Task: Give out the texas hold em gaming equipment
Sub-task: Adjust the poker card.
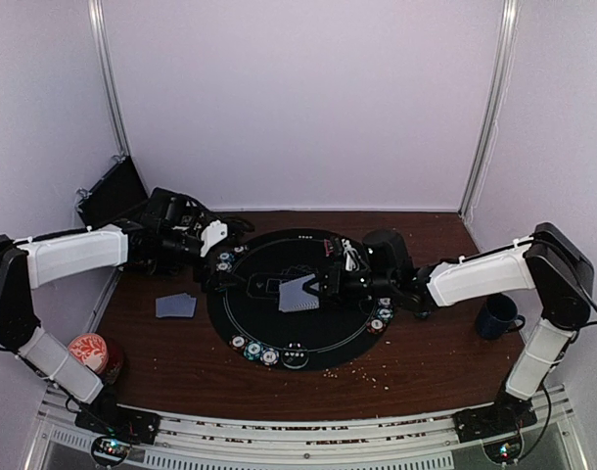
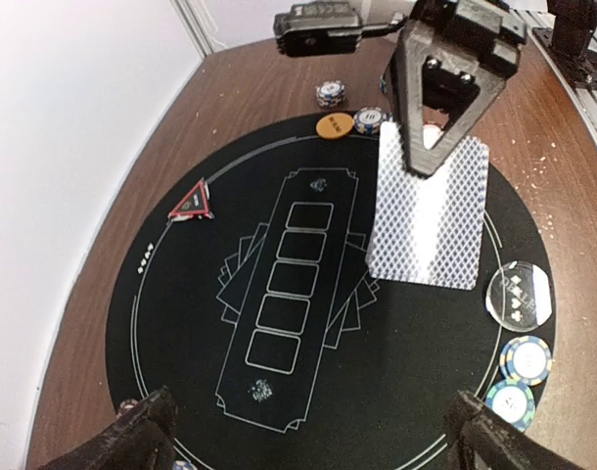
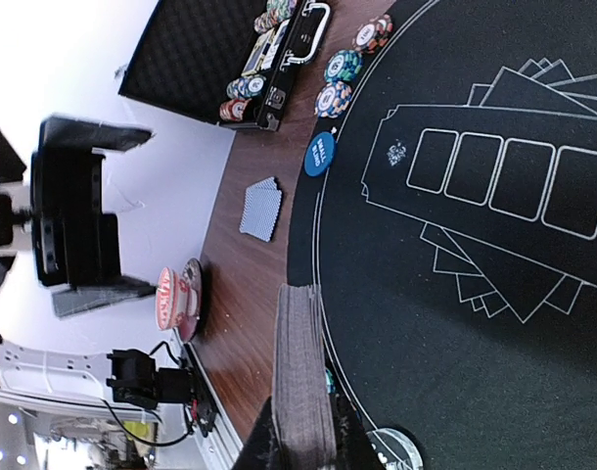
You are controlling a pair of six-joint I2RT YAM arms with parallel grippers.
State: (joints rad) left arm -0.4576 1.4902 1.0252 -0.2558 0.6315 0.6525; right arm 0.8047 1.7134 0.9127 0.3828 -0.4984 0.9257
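Observation:
My right gripper [image 1: 316, 288] is shut on a thick deck of grey-blue-backed playing cards [image 1: 298, 293], held edge-up over the round black mat [image 1: 279, 333]. From the right wrist the deck [image 3: 303, 372] stands clamped between the two dark fingers. In the left wrist view the deck [image 2: 431, 211] hangs under that gripper [image 2: 423, 157]. My left gripper [image 1: 212, 257] hovers open over the mat's left edge with nothing between its fingers [image 2: 132, 441]. A small pile of cards [image 1: 175, 305] lies on the wood left of the mat. A red triangle marker [image 2: 192, 202], an orange button [image 2: 334, 125] and a blue button [image 3: 320, 154] sit at the mat's rim.
Striped chips lie at the mat's near rim [image 1: 257, 352], at its right rim [image 1: 382, 318] and on the far side [image 2: 330, 93]. A clear round button [image 2: 519, 294] lies by the deck. An open black case [image 3: 279, 49] holds more chips. Dark blue mug [image 1: 496, 316] right, red-and-white teacup [image 1: 91, 354] near left.

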